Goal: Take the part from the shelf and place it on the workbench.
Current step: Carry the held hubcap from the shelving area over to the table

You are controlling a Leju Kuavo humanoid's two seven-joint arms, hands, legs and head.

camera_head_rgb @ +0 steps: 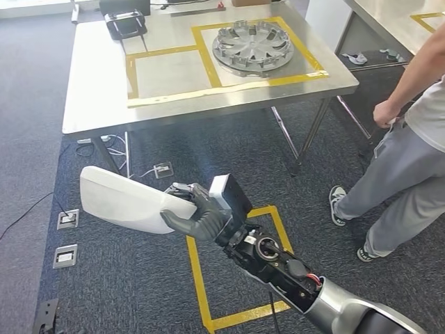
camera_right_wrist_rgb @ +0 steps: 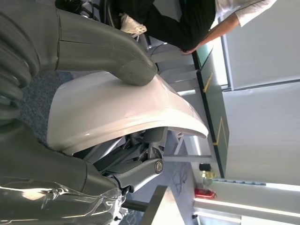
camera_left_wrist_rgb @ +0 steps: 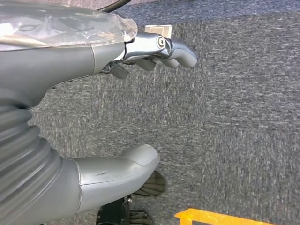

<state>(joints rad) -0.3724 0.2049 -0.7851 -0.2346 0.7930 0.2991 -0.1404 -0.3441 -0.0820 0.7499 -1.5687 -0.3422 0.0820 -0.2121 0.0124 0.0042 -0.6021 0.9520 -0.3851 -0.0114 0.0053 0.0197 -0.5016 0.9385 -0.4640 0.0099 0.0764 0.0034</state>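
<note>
The part (camera_head_rgb: 123, 200) is a long, smooth white panel, held low over the carpet in front of the workbench (camera_head_rgb: 94, 76). My right hand (camera_head_rgb: 201, 216) grips its near end. In the right wrist view the thumb (camera_right_wrist_rgb: 106, 51) presses one face of the part (camera_right_wrist_rgb: 116, 110) and the fingers (camera_right_wrist_rgb: 138, 171) curl under the other. My left hand (camera_left_wrist_rgb: 42, 70) hangs above the carpet with its thumb (camera_left_wrist_rgb: 116, 173) and fingers (camera_left_wrist_rgb: 176, 49) apart and nothing between them. A yellow-taped rectangle (camera_head_rgb: 167, 73) on the workbench top is bare.
A grey wheel cover (camera_head_rgb: 252, 45) lies in the right taped rectangle, and a black object (camera_head_rgb: 125, 22) sits at the table's far edge. A person (camera_head_rgb: 414, 153) stands at the right beside a second table. Yellow tape (camera_head_rgb: 198, 282) and floor sockets (camera_head_rgb: 67, 219) mark the carpet.
</note>
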